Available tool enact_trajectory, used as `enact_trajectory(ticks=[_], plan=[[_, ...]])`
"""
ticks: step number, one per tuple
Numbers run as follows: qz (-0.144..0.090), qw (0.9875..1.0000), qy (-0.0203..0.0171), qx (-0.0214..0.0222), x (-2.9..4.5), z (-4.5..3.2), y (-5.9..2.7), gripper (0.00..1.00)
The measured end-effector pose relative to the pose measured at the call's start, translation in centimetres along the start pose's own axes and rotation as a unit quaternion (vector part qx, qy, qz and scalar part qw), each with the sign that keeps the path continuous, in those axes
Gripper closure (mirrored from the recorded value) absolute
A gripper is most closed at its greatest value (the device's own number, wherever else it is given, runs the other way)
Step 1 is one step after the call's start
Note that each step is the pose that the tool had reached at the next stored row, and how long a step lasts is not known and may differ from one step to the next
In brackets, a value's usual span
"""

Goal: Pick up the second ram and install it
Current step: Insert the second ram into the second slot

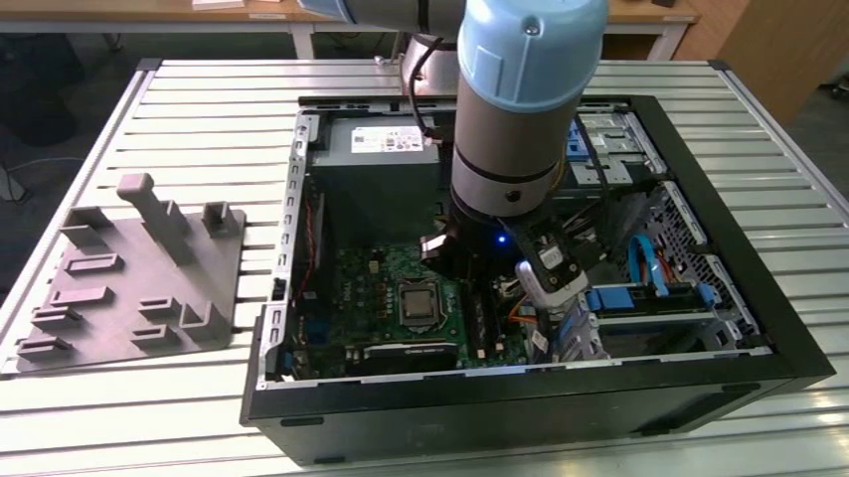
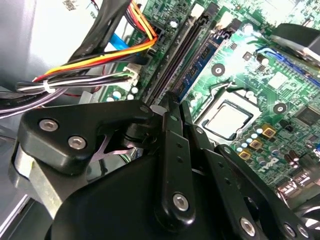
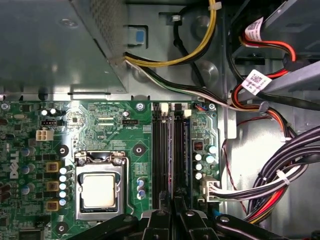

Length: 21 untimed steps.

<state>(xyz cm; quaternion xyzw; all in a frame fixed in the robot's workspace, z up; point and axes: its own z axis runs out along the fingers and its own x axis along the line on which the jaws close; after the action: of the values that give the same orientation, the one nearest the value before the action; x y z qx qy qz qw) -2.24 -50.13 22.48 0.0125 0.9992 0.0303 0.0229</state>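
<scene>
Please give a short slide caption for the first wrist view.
Gripper above the motherboard, beside the processor, over the memory slots.

Pale-blue, grey arm (image 1: 511,119); black screw-studded tool (image 2: 175,150) (blue light, seemingly).

Second ram (image 3: 185,150) upright in motherboard slot.

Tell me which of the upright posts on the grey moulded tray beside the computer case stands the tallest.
The T-topped grey post near the grey moulded tray's far edge in the exterior view; every other block on it is clearly shorter.
</scene>
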Motion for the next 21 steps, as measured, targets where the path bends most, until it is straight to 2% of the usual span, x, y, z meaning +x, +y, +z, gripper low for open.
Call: enact_trajectory(ticks=[5, 8, 12, 21], plan=[[0.000, 1.0000, 0.0000, 0.0001, 0.04, 0.10, -0.06, 0.86], [0.000, 1.0000, 0.0000, 0.0001, 0.40, 0.11, -0.11, 0.86], [-0.002, 1.0000, 0.0001, 0.0000, 0.43, 0.13, -0.43, 0.86], [-0.018, 0.9998, 0.0011, -0.0014, 0.43, 0.21, -0.49, 0.86]])
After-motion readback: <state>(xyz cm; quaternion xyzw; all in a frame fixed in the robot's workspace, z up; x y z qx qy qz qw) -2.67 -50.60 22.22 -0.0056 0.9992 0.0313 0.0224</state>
